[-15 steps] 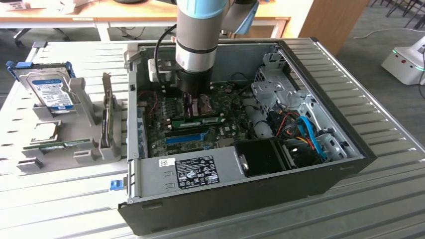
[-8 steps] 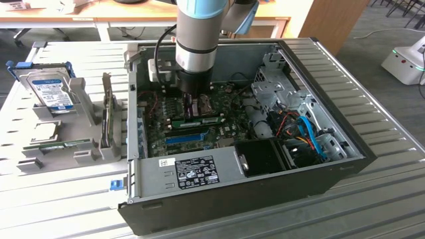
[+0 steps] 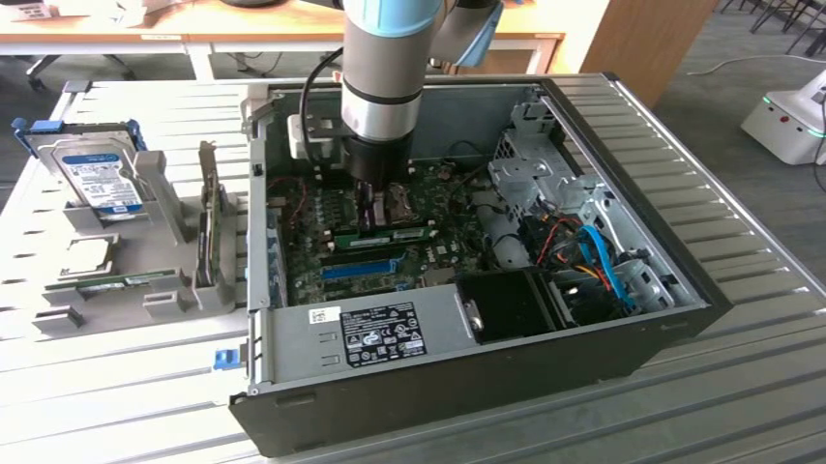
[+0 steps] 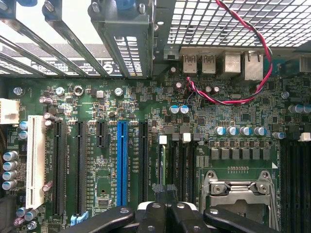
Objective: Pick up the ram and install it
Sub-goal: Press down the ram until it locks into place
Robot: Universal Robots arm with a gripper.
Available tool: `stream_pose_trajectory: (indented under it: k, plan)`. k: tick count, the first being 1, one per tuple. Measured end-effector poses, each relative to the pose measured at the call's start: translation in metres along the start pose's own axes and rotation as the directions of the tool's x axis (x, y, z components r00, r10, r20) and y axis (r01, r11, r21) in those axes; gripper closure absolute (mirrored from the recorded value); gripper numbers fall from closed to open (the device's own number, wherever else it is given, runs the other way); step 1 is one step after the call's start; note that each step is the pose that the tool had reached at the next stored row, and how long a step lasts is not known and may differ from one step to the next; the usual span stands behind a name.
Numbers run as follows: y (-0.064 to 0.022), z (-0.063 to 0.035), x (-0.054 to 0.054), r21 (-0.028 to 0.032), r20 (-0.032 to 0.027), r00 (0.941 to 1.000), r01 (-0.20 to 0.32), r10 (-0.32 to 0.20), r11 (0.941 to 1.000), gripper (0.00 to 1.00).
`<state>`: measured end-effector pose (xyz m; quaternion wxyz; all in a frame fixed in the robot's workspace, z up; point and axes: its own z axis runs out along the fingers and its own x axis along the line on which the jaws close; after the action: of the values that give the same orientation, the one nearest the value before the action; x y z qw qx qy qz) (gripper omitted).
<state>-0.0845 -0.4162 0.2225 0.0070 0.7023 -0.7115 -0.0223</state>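
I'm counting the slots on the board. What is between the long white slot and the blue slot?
In the wrist view, two long black slots and one shorter black slot stand between the white slot and the blue slot.

Open black computer case on a slatted table, blue expansion slot, red-black twisted wires — hard drive in a grey holder

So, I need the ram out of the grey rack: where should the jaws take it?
Probably its upper long edge, mid-length, coming from above: the ram seems to sit on edge in the grey rack, leaving that edge free.
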Motion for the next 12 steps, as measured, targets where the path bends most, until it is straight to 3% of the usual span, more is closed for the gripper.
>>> stream_pose_trajectory:
  k: [12]
  plan:
    - [0.0000, 0.0003, 0.0000, 0.0000, 0.0000, 1.0000, 0.000, 0.000, 1.0000, 0.89]
